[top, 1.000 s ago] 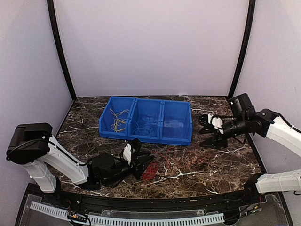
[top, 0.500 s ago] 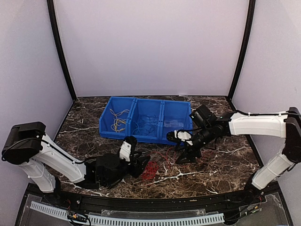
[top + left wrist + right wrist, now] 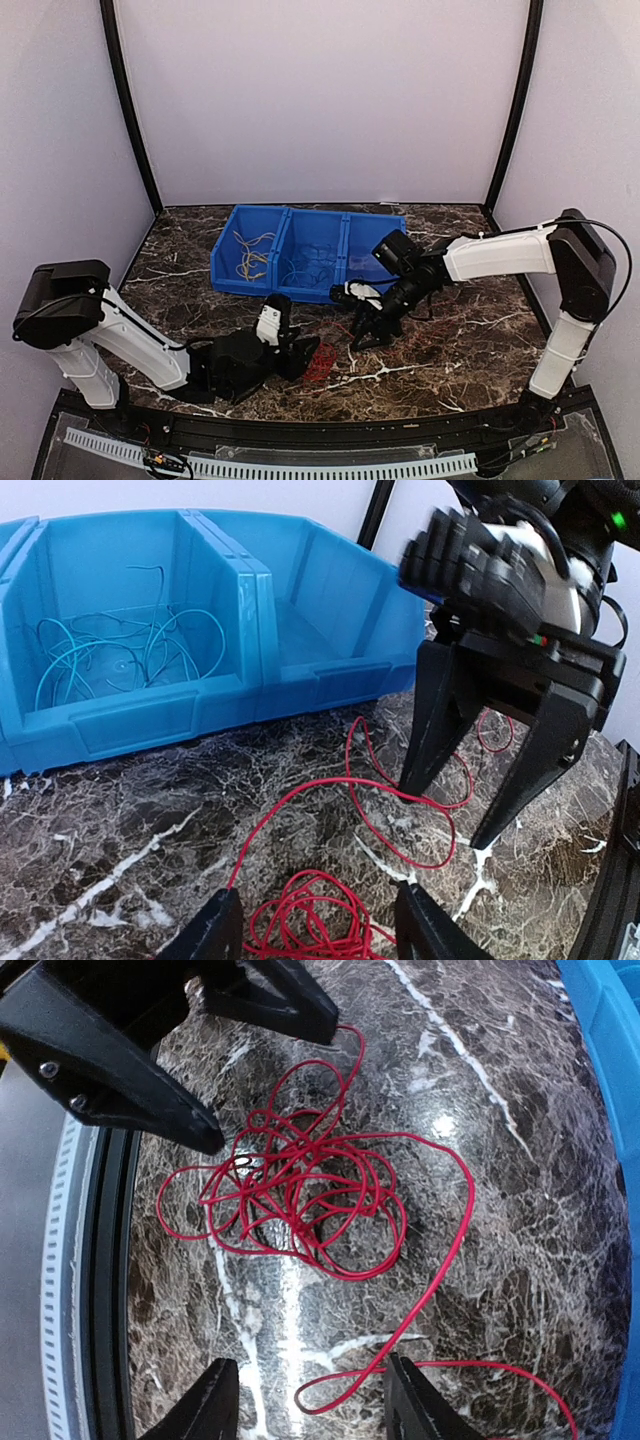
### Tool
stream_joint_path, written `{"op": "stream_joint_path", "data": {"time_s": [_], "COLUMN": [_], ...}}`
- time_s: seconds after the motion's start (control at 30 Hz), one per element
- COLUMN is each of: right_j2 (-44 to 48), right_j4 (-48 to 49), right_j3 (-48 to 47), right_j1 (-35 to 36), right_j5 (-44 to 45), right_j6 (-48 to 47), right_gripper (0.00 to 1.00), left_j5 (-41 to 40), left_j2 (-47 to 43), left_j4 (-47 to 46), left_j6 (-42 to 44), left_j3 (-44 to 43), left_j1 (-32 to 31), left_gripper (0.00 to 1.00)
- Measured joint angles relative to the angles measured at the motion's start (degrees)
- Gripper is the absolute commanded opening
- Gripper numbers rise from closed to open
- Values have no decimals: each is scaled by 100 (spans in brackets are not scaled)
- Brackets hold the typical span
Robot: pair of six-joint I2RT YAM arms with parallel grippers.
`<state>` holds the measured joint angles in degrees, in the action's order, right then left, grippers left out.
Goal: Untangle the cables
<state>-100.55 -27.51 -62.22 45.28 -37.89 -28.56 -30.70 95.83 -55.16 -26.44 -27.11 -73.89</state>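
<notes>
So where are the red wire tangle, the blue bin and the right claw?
red wire tangle (image 3: pixel 300 1195), right wrist view, middle of knot
blue bin (image 3: pixel 140 720), left wrist view, front wall
right gripper (image 3: pixel 445 815), left wrist view, between its fingertips

Glossy marble-patterned table (image 3: pixel 470 350), smooth blue plastic bins (image 3: pixel 375 284), shiny red cables (image 3: pixel 300 1195)

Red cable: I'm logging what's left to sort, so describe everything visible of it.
Thin glossy red cable, bunched in a loose tangle of overlapping loops, one long strand trailing toward the blue bin. It lies on the marble table inside the open left pincer; the open right pincer straddles the trailing strand. Neither grips it.
</notes>
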Motion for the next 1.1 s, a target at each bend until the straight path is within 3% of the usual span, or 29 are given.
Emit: {"op": "stream_joint_path", "data": {"time_s": [0.07,0.13,0.17,0.37,0.57,0.93,1.1], "right_j2": [-50,-74,-83,-2,647,1401,1596], "right_j4": [-15,-94,-149,-527,-1161,-1644,-1443], "right_j3": [-48,-98,-129,-345,-931,-3810,-4793], "right_j1": [2,2,2,-17,-249,-1591,-1751], "right_j5": [-50,-96,-109,-111,-240,-793,-822], "right_j6": [42,66,74,2,-109,-199,-192], "right_gripper": [14,1,0,0,0,0,0], "left_j5": [0,-4,-7,114,439,841,911], "left_j2": [205,455,566,1036,1349,1506,1508], "left_j4": [-2,2,2,0,2,-133,-136], "left_j6": [2,7,7,-85,-348,-581,-601], "left_j3": [-129,-317,-402,-680,-734,-737,-737], "left_j1": [0,0,0,114,348,468,479], "left_gripper": [55,55,55,52,48,44,42]}}
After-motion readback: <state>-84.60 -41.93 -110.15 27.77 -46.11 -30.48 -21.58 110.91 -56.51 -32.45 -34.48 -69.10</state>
